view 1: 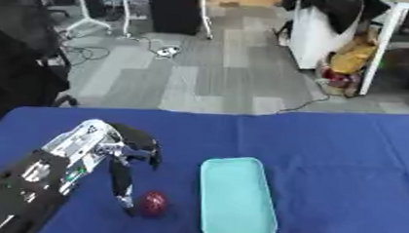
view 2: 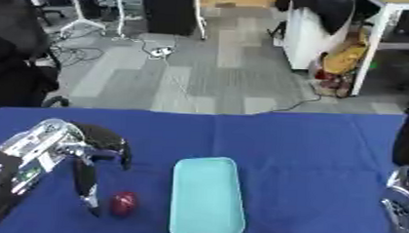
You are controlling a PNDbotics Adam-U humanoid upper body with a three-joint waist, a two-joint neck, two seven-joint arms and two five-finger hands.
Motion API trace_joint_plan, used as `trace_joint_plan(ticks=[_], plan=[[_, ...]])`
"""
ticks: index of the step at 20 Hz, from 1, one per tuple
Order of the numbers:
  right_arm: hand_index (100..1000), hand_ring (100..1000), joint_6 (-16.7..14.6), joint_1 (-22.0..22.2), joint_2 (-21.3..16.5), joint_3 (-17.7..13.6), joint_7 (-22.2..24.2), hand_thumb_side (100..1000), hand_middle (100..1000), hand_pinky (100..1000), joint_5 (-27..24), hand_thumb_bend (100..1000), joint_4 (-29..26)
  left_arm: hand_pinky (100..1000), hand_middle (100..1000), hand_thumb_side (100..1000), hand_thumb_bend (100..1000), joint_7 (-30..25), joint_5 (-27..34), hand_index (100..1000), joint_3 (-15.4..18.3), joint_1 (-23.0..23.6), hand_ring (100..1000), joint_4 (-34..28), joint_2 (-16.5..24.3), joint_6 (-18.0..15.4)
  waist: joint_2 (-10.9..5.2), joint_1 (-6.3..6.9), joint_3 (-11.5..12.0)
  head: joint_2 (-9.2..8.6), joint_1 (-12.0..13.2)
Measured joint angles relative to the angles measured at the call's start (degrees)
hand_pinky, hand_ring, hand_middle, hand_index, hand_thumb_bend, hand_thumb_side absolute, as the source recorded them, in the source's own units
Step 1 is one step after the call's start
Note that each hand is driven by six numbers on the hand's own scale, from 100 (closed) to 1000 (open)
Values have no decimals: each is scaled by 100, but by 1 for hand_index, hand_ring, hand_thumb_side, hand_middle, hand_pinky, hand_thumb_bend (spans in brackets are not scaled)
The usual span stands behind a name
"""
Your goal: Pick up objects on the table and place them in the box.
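A small dark red rounded object (view 1: pixel 153 204) lies on the blue table (view 1: pixel 343 143), just left of a shallow light turquoise tray (view 1: pixel 236 197) that holds nothing. My left hand (view 1: pixel 121 149) hovers over the table up and left of the red object. Its fingers hang down, relaxed and spread, and one fingertip (view 1: pixel 126 203) reaches down close beside the red object. I cannot tell whether it touches. The hand holds nothing. Of my right arm only a silver and black part (view 2: pixel 402 203) shows at the right edge in the right eye view. Its hand is partly in view.
The blue cloth covers the whole table, with bare cloth to the right of the tray. Beyond the far edge lies grey carpet floor (view 1: pixel 209 74) with cables, a white table leg (view 1: pixel 379 51) and bags by it.
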Motion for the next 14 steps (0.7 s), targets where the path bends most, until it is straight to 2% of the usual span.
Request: trace_joint_plan(ticks=[3,11,14], plan=[[648,455,15,-16,21,4,4,1000,525,349,-1,100,0,100,619,446,774,82,-66,755,19,0,269,108,-54,-81,9,3,-19,-8,28],[647,455,54,-65,24,29,-7,1000,525,350,-9,100,0,100,657,459,741,271,-68,761,27,1,247,295,-199,-196,9,24,-74,-5,64],[647,455,72,-66,25,30,-14,1000,525,350,-11,100,0,100,646,463,724,280,65,757,21,1,235,308,-252,-207,9,36,-89,11,79]])
